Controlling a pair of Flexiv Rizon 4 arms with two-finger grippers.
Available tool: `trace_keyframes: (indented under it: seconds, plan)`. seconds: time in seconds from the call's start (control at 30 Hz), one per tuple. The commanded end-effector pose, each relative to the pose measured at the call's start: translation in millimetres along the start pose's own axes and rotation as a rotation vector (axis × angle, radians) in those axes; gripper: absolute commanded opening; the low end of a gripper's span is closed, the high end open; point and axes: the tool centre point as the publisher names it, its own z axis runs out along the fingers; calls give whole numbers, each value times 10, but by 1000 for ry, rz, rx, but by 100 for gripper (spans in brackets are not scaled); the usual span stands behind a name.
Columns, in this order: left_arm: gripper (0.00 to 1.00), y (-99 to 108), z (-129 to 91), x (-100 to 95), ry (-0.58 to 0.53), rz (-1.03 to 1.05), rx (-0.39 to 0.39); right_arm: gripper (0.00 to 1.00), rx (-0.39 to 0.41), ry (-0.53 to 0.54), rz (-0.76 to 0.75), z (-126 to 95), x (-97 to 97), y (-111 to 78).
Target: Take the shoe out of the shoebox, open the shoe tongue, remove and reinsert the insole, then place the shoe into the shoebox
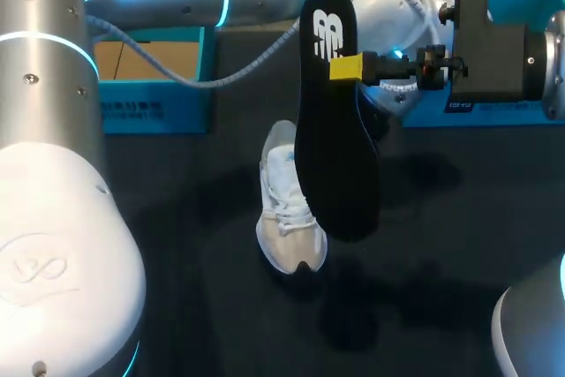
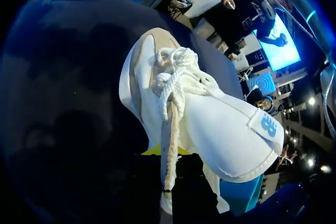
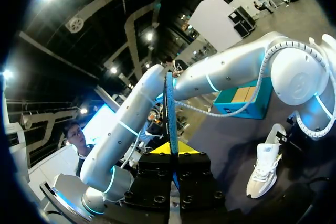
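Note:
A white laced shoe [image 1: 284, 209] lies on the dark table, toe toward the front edge. A black insole [image 1: 331, 121] hangs upright above it, with my right gripper [image 1: 347, 68] shut on its upper part. In the right wrist view the insole [image 3: 170, 108] shows edge-on between the yellow tips of the right gripper [image 3: 173, 149]. My left arm reaches across from the left, and its gripper is hidden behind the insole in the head view. In the left wrist view the left gripper [image 2: 160, 153] is shut on the shoe [image 2: 210, 114] at its opening, under the raised tongue [image 2: 252, 140] and loose lace.
A blue shoebox [image 1: 154, 86] with a brown inside stands at the back left. A second blue box part [image 1: 521, 6] lies at the back right, behind my right wrist. Dark table surface [image 1: 177, 218] lies to the left of the shoe.

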Motion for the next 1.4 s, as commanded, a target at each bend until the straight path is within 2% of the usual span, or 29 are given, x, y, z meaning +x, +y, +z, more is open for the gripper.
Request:
trace_keyframes:
  seconds: [0.03, 0.63, 0.87, 0.9, 0.93, 1.03, 1.1, 1.13, 1.4]
  plan:
    - [0, -71, 43, 58, -2, -2, -11, 0, -65, -11, 1, -3, 114, -80]
    - [0, -124, 303, 21, 2, -2, 19, 0, -65, -11, 1, -3, 114, -80]
    - [0, -136, 345, -39, 16, 17, 1, 0, -65, -11, 1, -3, 114, -80]
    - [5, -145, 349, -42, 16, 29, -1, 0, -65, -11, 1, -3, 114, -80]
    - [24, -151, 352, -43, 16, 30, -2, 0, -65, -11, 1, -3, 114, -80]
    - [54, -174, 356, -36, 17, 33, -7, 0, -65, -11, 1, -3, 114, -80]
    - [90, -188, 344, -17, 12, 30, -12, 0, -65, -11, 1, -3, 114, -80]
    - [100, -189, 334, -6, 9, 29, -14, 0, -65, -11, 1, -3, 114, -80]
    - [100, -125, 82, 102, -104, -10, -36, 0, -65, -11, 1, -3, 114, -80]
